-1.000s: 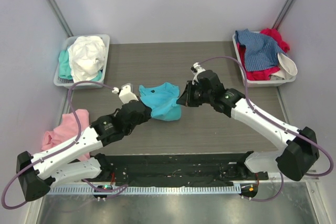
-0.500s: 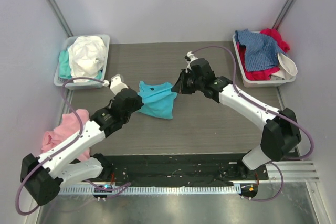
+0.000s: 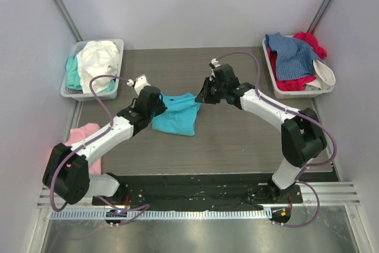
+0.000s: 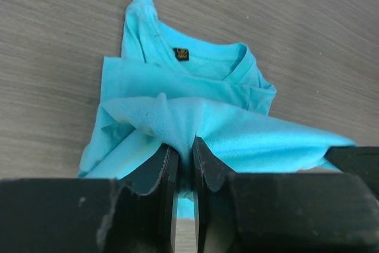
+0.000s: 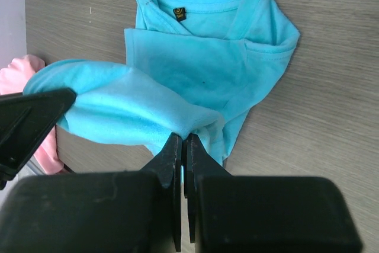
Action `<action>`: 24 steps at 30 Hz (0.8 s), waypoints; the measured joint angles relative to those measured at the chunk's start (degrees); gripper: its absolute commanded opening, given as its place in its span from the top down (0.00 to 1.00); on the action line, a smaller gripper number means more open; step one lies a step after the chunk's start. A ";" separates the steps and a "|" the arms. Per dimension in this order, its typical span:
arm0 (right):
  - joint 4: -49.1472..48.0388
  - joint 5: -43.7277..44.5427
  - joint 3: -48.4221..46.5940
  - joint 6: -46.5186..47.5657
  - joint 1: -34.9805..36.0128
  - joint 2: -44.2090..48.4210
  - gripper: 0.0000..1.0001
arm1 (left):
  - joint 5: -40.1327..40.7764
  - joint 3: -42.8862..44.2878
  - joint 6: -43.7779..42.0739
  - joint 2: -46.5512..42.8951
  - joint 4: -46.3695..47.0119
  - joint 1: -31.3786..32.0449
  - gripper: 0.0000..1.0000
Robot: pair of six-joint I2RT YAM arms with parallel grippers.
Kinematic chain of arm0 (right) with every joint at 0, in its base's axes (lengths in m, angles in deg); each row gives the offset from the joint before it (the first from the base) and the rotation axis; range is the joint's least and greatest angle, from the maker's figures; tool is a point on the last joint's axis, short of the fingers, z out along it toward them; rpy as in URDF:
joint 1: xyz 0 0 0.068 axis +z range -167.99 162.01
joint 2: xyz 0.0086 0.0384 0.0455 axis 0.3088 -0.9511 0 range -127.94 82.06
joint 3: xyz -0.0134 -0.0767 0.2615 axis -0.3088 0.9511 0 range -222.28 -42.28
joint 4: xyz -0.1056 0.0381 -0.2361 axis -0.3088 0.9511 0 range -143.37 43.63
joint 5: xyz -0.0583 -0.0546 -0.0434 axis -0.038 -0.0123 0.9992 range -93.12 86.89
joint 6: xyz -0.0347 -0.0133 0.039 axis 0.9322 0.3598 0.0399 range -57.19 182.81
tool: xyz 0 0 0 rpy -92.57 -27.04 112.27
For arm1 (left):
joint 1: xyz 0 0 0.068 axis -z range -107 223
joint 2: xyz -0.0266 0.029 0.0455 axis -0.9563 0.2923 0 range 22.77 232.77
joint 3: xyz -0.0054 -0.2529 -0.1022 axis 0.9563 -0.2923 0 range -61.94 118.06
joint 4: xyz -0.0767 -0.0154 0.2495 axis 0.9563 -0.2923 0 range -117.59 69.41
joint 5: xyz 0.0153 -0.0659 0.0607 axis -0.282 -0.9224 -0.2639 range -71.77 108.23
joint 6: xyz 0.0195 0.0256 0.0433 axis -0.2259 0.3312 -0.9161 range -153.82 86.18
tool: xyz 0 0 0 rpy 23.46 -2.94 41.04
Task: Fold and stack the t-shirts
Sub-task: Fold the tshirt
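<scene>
The turquoise t-shirt (image 3: 176, 114) lies on the table's middle, partly folded, its round neck and label showing in the left wrist view (image 4: 195, 63) and the right wrist view (image 5: 201, 34). My left gripper (image 3: 161, 103) is shut on the shirt's left edge, cloth pinched between its fingers (image 4: 185, 155). My right gripper (image 3: 201, 96) is shut on the shirt's right edge (image 5: 183, 140). Both hold the lifted hem above the lower layer. A pink t-shirt (image 3: 83, 140) lies at the left table edge. White and mint shirts fill the left tray (image 3: 95, 66); blue and red ones fill the right tray (image 3: 296, 57).
Two pale grey trays stand at the back corners, the left tray (image 3: 116, 44) and the right tray (image 3: 267, 63). Grey walls close in the sides and back. Cables loop from both wrists. The arm bases and a black rail sit at the near edge.
Both grippers have carried the turquoise shirt's hem toward the back of the table, over the lower layer. The left arm swung up and covers more of the pink shirt.
</scene>
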 measured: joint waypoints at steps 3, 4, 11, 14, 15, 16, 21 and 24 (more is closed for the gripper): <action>-0.66 -0.55 -0.22 0.00 -0.81 -1.01 0.99 | -2.01 1.42 -0.50 2.73 1.57 -1.73 0.79; -0.90 -0.74 -0.28 -0.02 -1.01 -1.40 0.99 | -2.75 1.92 -0.90 3.63 1.92 -2.25 0.79; -2.40 -2.36 -0.83 -0.20 -2.54 -4.46 0.99 | -6.73 5.77 -2.05 9.70 4.70 -5.40 0.68; -3.23 -3.02 -1.18 -0.35 -3.13 -6.19 0.94 | -8.50 7.52 -2.78 12.39 5.66 -6.75 0.52; -3.45 -3.23 -1.51 -0.42 -3.39 -6.97 0.85 | -9.14 8.13 -2.93 13.35 6.12 -7.21 0.45; -3.69 -3.39 -1.81 -0.48 -3.58 -7.61 0.63 | -9.60 8.61 -3.30 14.16 6.58 -7.56 0.36; -6.40 -4.07 -3.06 -1.20 -5.70 -10.73 0.48 | -12.76 14.29 -4.76 20.65 8.74 -10.62 0.13; -7.10 -3.28 -2.91 -1.07 -7.41 -10.56 0.45 | -14.29 17.35 -5.79 22.80 8.87 -13.42 0.09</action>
